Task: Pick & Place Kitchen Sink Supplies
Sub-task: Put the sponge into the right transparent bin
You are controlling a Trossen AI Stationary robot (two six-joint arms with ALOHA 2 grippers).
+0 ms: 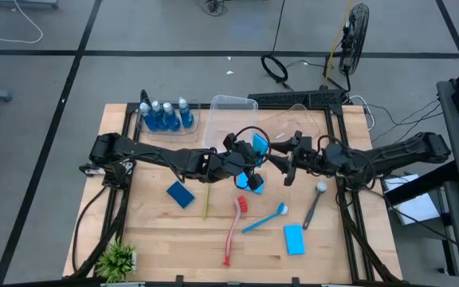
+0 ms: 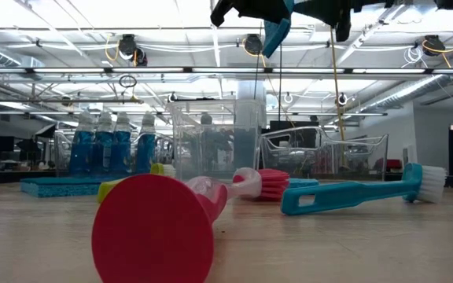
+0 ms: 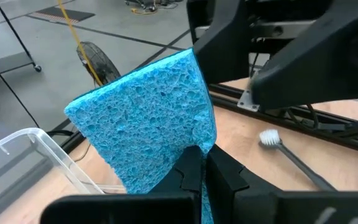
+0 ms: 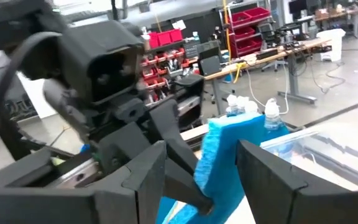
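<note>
A blue sponge (image 1: pixel 259 144) hangs in the air over the table's middle, with my left gripper (image 3: pixel 199 157) shut on it. My right gripper (image 4: pixel 202 149) comes level from the table's right and is open. Its two fingers stand on either side of the same sponge (image 4: pixel 229 149), with a gap on each side. Another sponge (image 1: pixel 253 182) lies flat on the table below them. Two more sponges (image 1: pixel 180 194) (image 1: pixel 294 239) lie flat nearer the front. The red (image 1: pixel 233 227), blue (image 1: pixel 265 218), yellow-green (image 1: pixel 206 201) and grey (image 1: pixel 315 203) brushes lie on the wood. My left gripper pinches the sponge's lower corner (image 3: pixel 190 142) between its two fingers. The fingers come about level from the table's left. The sponge stands up above the fingertips, tilted, and is lifted clear of the table.
Bottles of blue liquid (image 1: pixel 166 115) stand in a clear tub at the far left. Two more clear tubs (image 1: pixel 233 105) (image 1: pixel 297 121) sit at the far edge. A green spiky plant (image 1: pixel 118 259) is at the near left corner.
</note>
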